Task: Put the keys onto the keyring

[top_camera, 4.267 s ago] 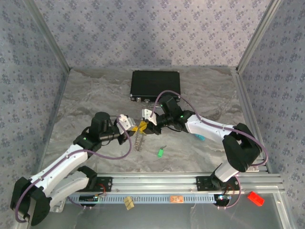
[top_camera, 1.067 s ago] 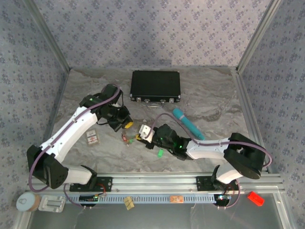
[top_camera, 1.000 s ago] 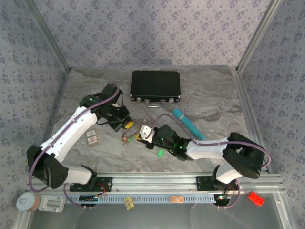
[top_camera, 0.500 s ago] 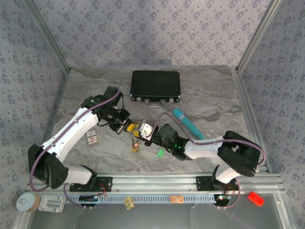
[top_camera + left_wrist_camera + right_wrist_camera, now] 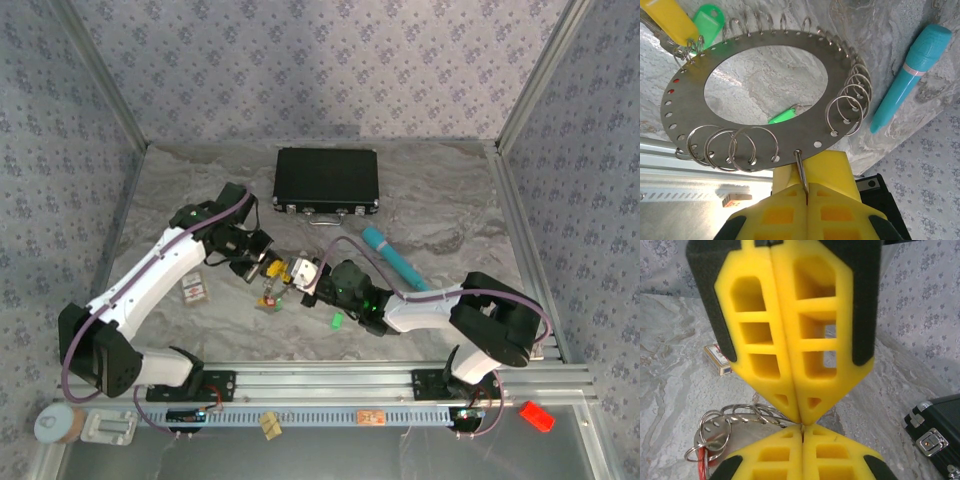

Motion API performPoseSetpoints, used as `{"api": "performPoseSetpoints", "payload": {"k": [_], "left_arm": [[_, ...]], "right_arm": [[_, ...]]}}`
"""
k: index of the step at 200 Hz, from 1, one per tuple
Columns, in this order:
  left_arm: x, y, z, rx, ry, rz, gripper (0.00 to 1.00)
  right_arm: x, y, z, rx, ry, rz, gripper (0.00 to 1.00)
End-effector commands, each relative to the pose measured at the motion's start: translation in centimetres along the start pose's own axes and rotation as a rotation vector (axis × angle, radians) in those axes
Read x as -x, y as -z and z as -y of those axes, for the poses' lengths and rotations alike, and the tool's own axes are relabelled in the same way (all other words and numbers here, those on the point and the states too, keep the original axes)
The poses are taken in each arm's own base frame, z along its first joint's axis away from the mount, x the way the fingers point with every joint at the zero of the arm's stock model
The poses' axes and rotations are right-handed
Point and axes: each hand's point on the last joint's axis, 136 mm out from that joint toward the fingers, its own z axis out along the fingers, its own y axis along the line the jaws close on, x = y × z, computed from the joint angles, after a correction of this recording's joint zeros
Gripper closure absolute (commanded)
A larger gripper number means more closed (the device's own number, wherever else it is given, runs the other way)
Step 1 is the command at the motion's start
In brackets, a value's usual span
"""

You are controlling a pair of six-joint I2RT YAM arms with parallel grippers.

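Right wrist: right claw [image 5: 802, 434] has snapped closed; left claw [image 5: 806, 194] pinches keyring [image 5: 684, 100].

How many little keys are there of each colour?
Yellow plastic-headed key: 1
Green plastic-headed keys: 2, counting the loose green key lying apart on the table
Red plastic-headed key: 1
Total: 4
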Motion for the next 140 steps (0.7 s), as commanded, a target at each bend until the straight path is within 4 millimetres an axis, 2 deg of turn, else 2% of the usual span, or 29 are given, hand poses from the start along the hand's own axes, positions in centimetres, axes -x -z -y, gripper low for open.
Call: {"api": "performPoseSetpoints", "payload": {"k": [1,9,22,28,32,41,57,68,79,95,114,140], "left_arm": [[-0.7,0.4,0.1,-0.044,0.038,-0.025,1.00],[-0.3,0.5,0.6,-0.081,0.011,-0.004,0.97],[1.1,1.4,1.5,-0.136,-0.058,0.079,0.59],[2.1,2.3,1.7,-0.145,-0.109,0.148,0.45],[2.7,3.0,1.9,-0.148,-0.151,0.197,0.40],[4.2,4.7,2.7,-0.172,-0.275,0.310,0.35],[5.8,7.3,4.4,-0.198,-0.552,0.499,0.31],[6.0,8.3,5.7,-0.217,-0.791,0.594,0.31],[5.7,8.5,6.2,-0.226,-0.998,0.660,0.32],[4.2,7.3,5.9,-0.253,-1.352,0.681,0.33],[1.5,5.6,4.1,-0.312,-1.718,0.676,0.39],[-0.4,3.6,1.3,-0.325,-2.040,0.643,0.52]], "right_arm": [[2.3,-0.3,0.8,-0.012,-0.001,0.063,1.00],[2.1,-0.3,0.7,-0.007,-0.003,0.055,1.00],[1.9,0.0,0.6,0.003,-0.002,0.038,1.00],[1.6,0.1,0.6,0.010,-0.005,0.026,1.00],[1.5,0.3,0.6,0.019,-0.006,0.016,1.00],[1.3,0.5,0.4,0.042,-0.008,-0.006,1.00],[0.7,1.0,0.0,0.092,-0.011,-0.054,1.00],[0.5,1.4,-0.2,0.128,-0.010,-0.084,1.00],[0.5,1.7,-0.4,0.161,-0.011,-0.106,1.00],[0.6,2.3,-0.3,0.199,-0.021,-0.128,1.00],[0.7,2.7,-0.1,0.239,-0.028,-0.148,1.00],[1.0,3.2,-0.2,0.299,-0.031,-0.165,1.00]]}}
